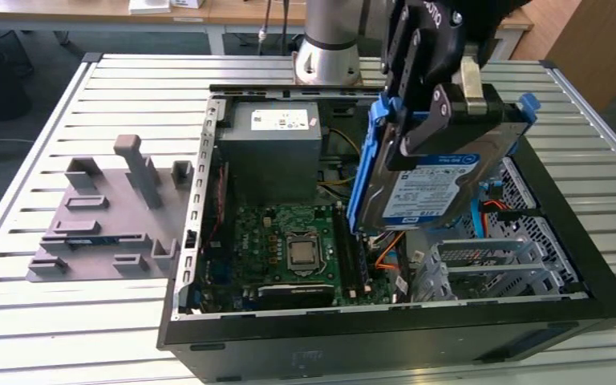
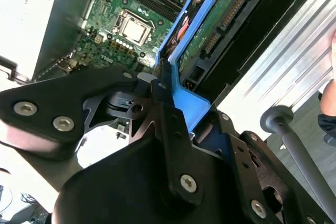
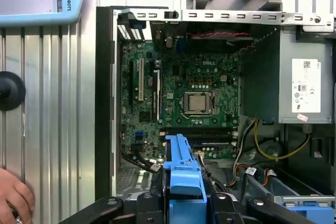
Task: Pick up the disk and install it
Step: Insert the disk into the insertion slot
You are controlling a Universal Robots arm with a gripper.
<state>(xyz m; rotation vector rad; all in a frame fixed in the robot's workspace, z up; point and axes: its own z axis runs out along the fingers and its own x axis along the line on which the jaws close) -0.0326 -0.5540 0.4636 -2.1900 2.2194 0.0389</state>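
Observation:
The disk (image 1: 442, 172) hangs tilted, nearly on edge, above the open computer case (image 1: 394, 325), over the case's side at the exterior view's right. It is silver with a white-and-blue label and blue rails. My gripper (image 1: 447, 112) is shut on its upper part from above. In the second wrist view the disk's blue rails (image 2: 189, 103) run out from between the black fingers (image 2: 168, 124). The first wrist view shows the blue rail (image 3: 184, 177) end-on above the motherboard (image 3: 194, 98).
Inside the case lie the motherboard (image 1: 297, 249), a grey power supply box (image 1: 270, 152), orange cables (image 1: 388, 249) and a metal drive cage (image 1: 500, 265). A grey plastic fixture (image 1: 105, 216) stands on the slatted table at the exterior view's left. A person's hand (image 3: 13, 195) rests beside the case.

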